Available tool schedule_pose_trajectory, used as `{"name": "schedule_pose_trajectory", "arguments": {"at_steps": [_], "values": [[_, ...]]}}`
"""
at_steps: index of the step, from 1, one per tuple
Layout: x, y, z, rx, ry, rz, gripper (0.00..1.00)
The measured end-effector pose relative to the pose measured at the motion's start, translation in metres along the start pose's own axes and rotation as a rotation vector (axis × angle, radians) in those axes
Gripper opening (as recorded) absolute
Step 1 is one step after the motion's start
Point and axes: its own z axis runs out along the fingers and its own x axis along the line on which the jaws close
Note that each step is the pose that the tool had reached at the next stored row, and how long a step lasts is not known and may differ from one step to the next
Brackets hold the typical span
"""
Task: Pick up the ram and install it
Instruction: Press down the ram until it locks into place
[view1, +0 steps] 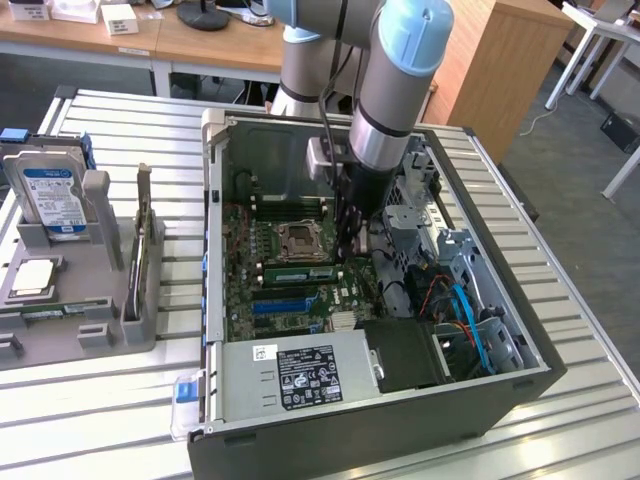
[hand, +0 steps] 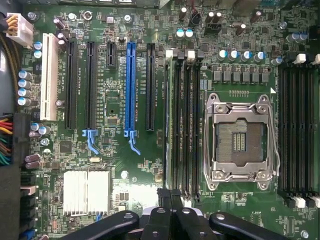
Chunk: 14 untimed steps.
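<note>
The ram (view1: 297, 272) is a green stick with a pale label. It stands in a memory slot of the motherboard (view1: 250, 290), just in front of the empty processor socket (view1: 298, 240), inside the open computer case. My gripper (view1: 345, 245) reaches down into the case at the stick's end on the exterior view's right. In the wrist view the ram (hand: 168, 125) is seen edge-on in the outermost slot beside the socket (hand: 239, 142). My gripper (hand: 169, 197) is shut, its dark fingers (hand: 176, 200) close together over the stick's near end.
The case walls (view1: 215, 230), drive cage (view1: 450, 260) and power supply (view1: 300, 370) hem in the motherboard. A long blue slot (hand: 130, 85) runs beside the memory slots. A grey fixture (view1: 90, 300) on the exterior view's left holds a hard drive (view1: 50, 195) and a square processor chip (view1: 30, 278).
</note>
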Motion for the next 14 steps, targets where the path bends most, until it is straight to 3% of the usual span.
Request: {"name": "schedule_pose_trajectory", "arguments": {"at_steps": [14], "values": [[0.0,-0.0039,0.001,-0.0001,-0.0011,-0.001,0.11]]}}
